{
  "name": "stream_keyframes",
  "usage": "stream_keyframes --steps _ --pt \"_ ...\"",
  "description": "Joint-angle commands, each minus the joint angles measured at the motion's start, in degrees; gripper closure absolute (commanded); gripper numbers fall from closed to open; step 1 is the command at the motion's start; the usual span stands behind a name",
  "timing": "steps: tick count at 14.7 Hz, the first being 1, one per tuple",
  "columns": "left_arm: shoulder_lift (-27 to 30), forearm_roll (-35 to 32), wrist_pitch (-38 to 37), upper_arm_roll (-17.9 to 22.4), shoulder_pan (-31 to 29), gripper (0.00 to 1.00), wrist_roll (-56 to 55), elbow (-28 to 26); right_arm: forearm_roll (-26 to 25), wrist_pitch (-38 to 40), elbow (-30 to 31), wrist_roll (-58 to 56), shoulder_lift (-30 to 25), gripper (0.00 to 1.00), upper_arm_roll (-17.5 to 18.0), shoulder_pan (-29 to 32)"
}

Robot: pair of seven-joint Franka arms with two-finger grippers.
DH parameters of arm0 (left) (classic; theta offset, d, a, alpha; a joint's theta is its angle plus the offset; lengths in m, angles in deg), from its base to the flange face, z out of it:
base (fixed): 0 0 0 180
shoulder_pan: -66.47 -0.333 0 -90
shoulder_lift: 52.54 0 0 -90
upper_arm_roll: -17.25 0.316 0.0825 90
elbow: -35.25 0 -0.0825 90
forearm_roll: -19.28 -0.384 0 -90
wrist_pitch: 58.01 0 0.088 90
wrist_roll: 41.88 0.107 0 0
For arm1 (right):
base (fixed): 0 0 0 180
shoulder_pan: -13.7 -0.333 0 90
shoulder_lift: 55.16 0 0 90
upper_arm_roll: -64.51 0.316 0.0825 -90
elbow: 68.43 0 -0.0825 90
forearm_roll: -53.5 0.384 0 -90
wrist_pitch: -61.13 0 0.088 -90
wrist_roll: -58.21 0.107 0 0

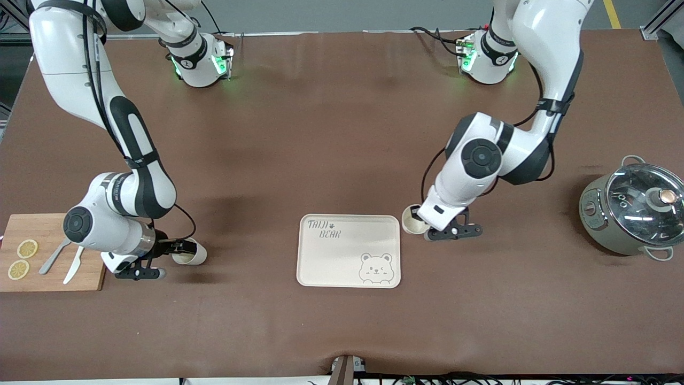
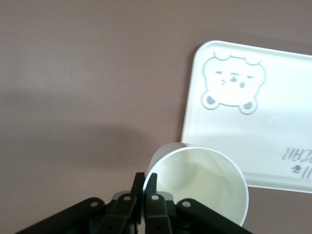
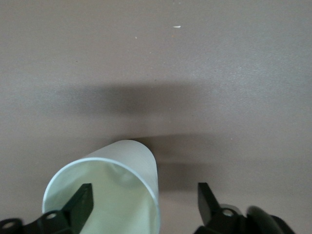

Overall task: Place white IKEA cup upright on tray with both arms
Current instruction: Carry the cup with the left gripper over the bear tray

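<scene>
On the brown bench (image 1: 342, 160), the cream tray (image 1: 326, 267) with the "TAIJI BEAR" lettering and the winking bear lies flat about midway between the two arms' ends, and nothing sits on it.

There are two white cups here. One white cup (image 1: 412, 219) is just off the tray's corner toward the left arm's end, mouth showing upward in the front view. The left gripper (image 1: 422, 224) is on it: in the left wrist view its fingers (image 2: 150, 187) are pinched together on the cup's rim (image 2: 195, 187), one inside the wall and one outside. The cup looks empty, just pale inside, and it overlaps the tray's edge (image 2: 190, 122) in that view.

The second white cup (image 1: 191, 253) is toward the right arm's end, just beside the wooden cutting board (image 1: 53, 267), and it's standing with its mouth facing up. The right gripper (image 1: 179, 248) is spread wide, and in the right wrist view one finger (image 3: 80, 202) is inside the cup's mouth (image 3: 107, 195) while the other stands well clear outside. So it's not clamped on it. Also empty as far as I can see.

Two lemon slices (image 1: 22, 259) lie on the board, plus a spoon (image 1: 53, 258) and a knife (image 1: 73, 264). Near the left arm's end stands a grey pot (image 1: 614, 224) with its glass lid (image 1: 646, 198) on; can't tell what's inside.
</scene>
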Motion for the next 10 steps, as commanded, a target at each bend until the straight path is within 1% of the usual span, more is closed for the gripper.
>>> stream_keyframes --steps 1,2,3,4,5,7,8,10 --pt "-5.0 0.0 -1.5 0.4 3.0 1.00 -4.4 6.0 1.0 -0.3 0.1 0.3 0.0 0.53 0.0 -0.5" --pt "-6.3 0.0 -1.5 0.4 3.7 1.00 -5.5 7.4 1.0 -0.3 0.1 0.3 0.0 0.66 0.0 -0.5" --pt "-7.4 0.0 -1.5 0.4 4.1 1.00 -5.9 8.2 1.0 -0.4 0.1 0.3 0.0 0.76 0.0 -0.5" --pt "-8.3 0.0 -1.5 0.5 4.8 1.00 -6.3 8.8 1.0 -0.4 0.1 0.3 0.0 0.84 0.0 -0.5" --pt "-9.1 0.0 -1.5 0.8 5.2 1.00 -6.6 9.5 1.0 -0.4 0.1 0.3 0.0 0.89 0.0 -0.5" --pt "-10.0 -0.1 -1.2 0.9 5.2 1.00 -6.6 9.7 1.0 -0.4 0.1 0.3 0.0 0.98 0.0 -0.5" --pt "-10.5 -0.1 -1.0 1.1 5.7 1.00 -6.6 9.8 1.0 -0.4 0.0 0.3 0.0 1.00 0.0 -0.5" --pt "-11.3 -0.1 -1.0 1.4 6.4 1.00 -6.5 11.2 1.0 -0.4 -0.1 0.3 0.0 1.00 0.0 -0.5"
